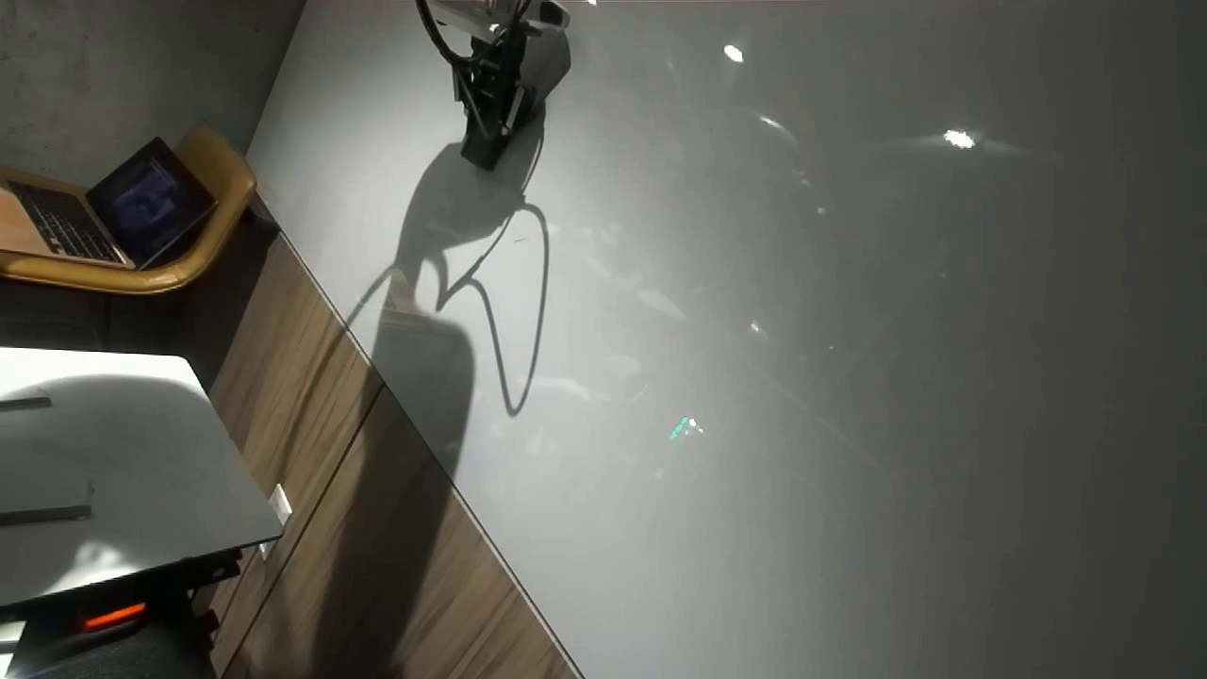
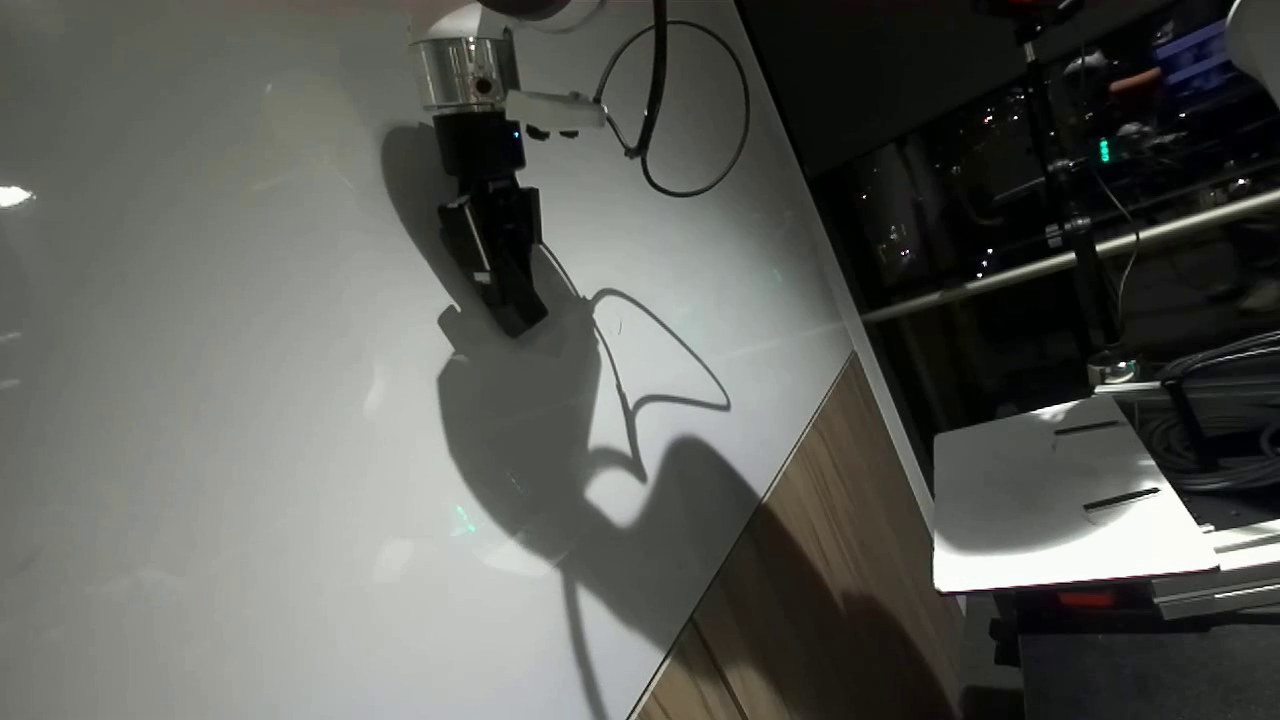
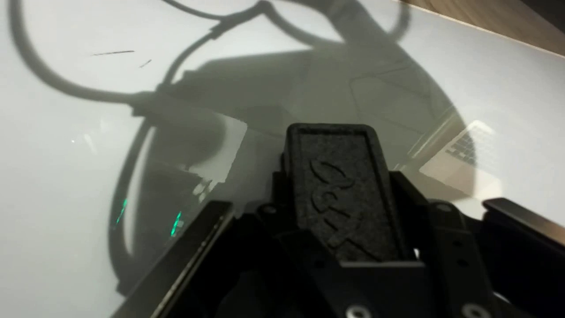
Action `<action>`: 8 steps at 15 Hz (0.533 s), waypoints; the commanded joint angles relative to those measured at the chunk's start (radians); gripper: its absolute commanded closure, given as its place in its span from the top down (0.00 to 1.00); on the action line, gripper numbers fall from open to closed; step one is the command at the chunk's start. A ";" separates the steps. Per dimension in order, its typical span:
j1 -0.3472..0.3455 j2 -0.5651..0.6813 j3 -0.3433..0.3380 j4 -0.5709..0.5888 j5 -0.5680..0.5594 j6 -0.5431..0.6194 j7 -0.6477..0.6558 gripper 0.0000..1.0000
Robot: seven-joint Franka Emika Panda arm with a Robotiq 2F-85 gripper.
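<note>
Glossy white surface: two thin dark marks, broad shadow.

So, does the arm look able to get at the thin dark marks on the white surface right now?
Probably yes: in the wrist view, no object shows between the dark block the gripper holds and the marks.

Open laptop on yellow chair, wood panels, white tabletop part glaring part shaded, pale rail crossing dark background
</note>
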 commanded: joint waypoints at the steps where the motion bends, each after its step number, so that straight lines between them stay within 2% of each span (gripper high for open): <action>1: -0.045 0.053 -0.045 0.075 -0.041 0.041 -0.035 0.32; 8: -0.075 0.042 -0.071 0.029 -0.047 0.032 -0.023 0.32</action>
